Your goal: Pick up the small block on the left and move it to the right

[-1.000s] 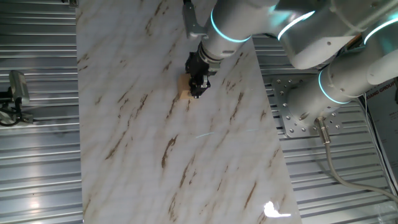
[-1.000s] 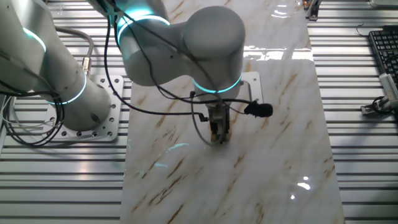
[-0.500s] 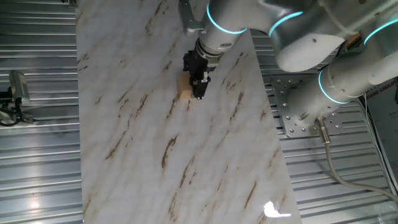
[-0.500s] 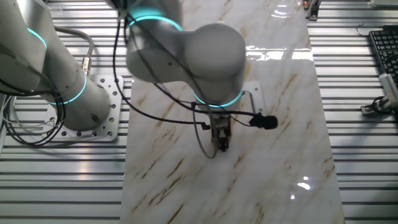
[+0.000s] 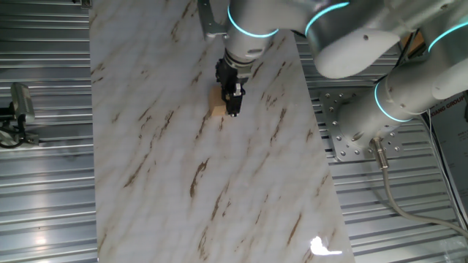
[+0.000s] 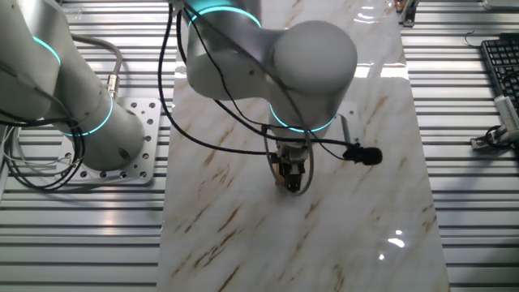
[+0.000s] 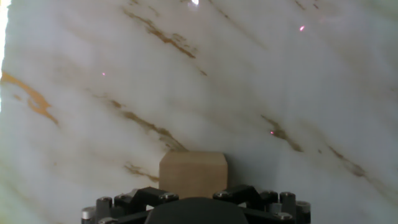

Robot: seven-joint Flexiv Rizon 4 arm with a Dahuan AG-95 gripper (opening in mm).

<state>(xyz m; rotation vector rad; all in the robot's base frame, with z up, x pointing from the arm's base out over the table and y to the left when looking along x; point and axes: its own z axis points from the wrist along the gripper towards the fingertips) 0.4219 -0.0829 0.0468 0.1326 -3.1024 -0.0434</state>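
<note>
Down at the tip of the arm, the black gripper (image 5: 233,111) points at the tabletop in the upper middle of one fixed view; its fingers are apart, and the hand view shows them on either side of the dark housing along its bottom edge; the block (image 5: 218,110) sits just beside the fingertips on their left in that fixed view, a small tan patch on the marble, and whether it touches them is not clear; in the hand view the block (image 7: 192,173) stands low in the middle of the frame, plain light wood, its lower edge cut off by the housing, resting on the table; in the other fixed view the gripper (image 6: 289,182) hangs under the big grey wrist near the centre of the frame, and a tan sliver of the block is to be made out at its left; a thin black cable (image 6: 243,101) loops around the wrist there, and a small black plug-like piece (image 6: 366,155) sticks out to the right; the table (image 5: 161,190) is white marble with brown veins, running diagonally across the frame; ribbed metal flooring (image 5: 44,183) lies on either side; the arm's base (image 6: 57,97), ringed with cyan light, stands at the left of the other fixed view.
</note>
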